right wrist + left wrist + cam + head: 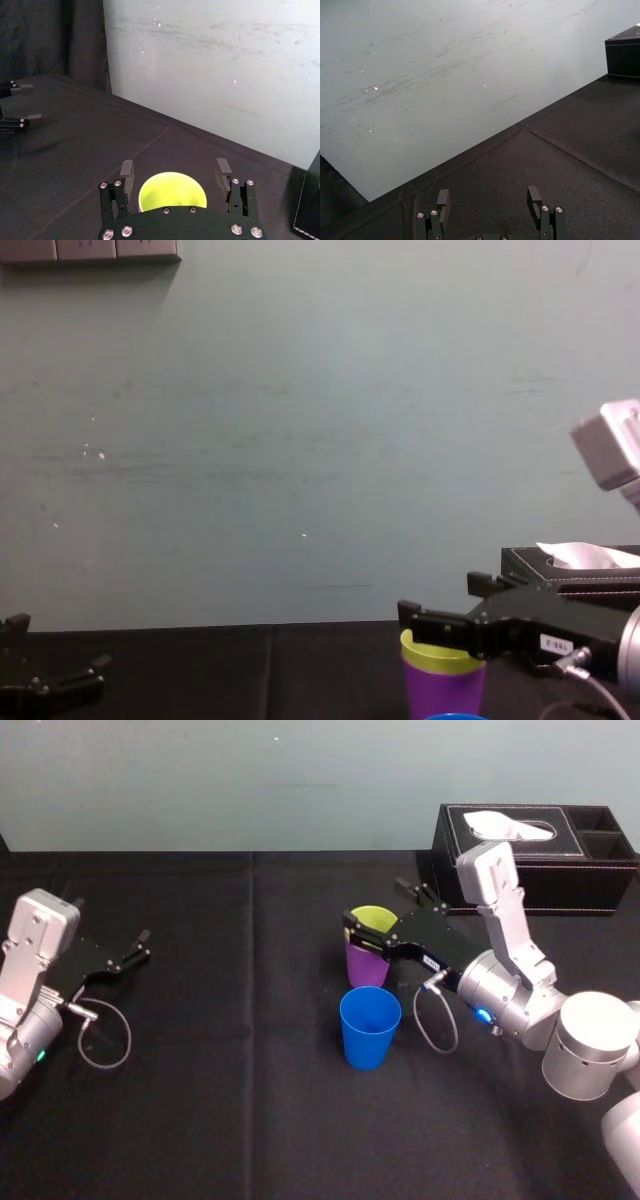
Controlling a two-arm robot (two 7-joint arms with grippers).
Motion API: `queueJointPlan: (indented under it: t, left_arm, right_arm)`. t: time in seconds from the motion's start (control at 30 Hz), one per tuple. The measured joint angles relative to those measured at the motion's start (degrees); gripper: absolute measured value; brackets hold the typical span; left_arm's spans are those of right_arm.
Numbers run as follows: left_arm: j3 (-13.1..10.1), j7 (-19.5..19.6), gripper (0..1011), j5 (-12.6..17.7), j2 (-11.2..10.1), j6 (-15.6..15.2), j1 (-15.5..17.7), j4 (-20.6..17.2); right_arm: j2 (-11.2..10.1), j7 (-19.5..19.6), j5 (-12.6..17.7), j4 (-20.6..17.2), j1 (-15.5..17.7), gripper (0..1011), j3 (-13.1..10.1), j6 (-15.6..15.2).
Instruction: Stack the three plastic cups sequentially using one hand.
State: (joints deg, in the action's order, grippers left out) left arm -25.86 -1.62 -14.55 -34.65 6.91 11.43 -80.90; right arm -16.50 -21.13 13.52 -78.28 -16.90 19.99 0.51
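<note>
Looking from my left across the black cloth-covered worktop (pixel 220 1100), I see the left tool (pixel 140 948) parked low over the cloth near the left edge, well apart from the cups. Its fingers (pixel 443 196) are spread with nothing between them.

Near the middle, the small tapered purple plastic cup (pixel 364 966) stands upright with the yellow-green plastic cup (pixel 375 918) nested inside it, only the lime rim showing above the purple. Just in front of that pair, closer to me, the blue plastic cup (pixel 369 1028) stands upright by itself, mouth up.

The right tool (pixel 375 908) reaches in from the right and straddles the yellow-green rim. Its fingers (pixel 127 174) are spread, and from the wrist I see a narrow gap on each side of the cup.

Behind it, at the back right, sits the black tissue box (pixel 540 870).
</note>
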Motion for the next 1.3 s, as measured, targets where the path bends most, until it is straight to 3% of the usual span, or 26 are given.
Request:
queueJointPlan:
  t: [0.33, 0.7, 0.9, 1.3]
  left_arm:
    - [0.00, 0.00, 1011, 0.00, 0.00, 0.00, 0.00, 0.00]
    - [0.00, 0.00, 1011, 0.00, 0.00, 0.00, 0.00, 0.00]
    - [0.00, 0.00, 1011, 0.00, 0.00, 0.00, 0.00, 0.00]
    - [0.00, 0.00, 1011, 0.00, 0.00, 0.00, 0.00, 0.00]
  right_arm:
    - [-1.83, -0.10, 0.96, -4.96, 2.54, 1000, -1.61, 0.27]
    - [-6.27, -1.92, 4.41, -12.66, 8.42, 1000, -4.44, 0.67]
    - [-10.02, -2.27, 6.41, -17.20, 15.48, 1000, -7.05, 1.94]
    - [-13.80, -3.16, 7.32, -18.76, 26.42, 1000, -9.96, 6.37]
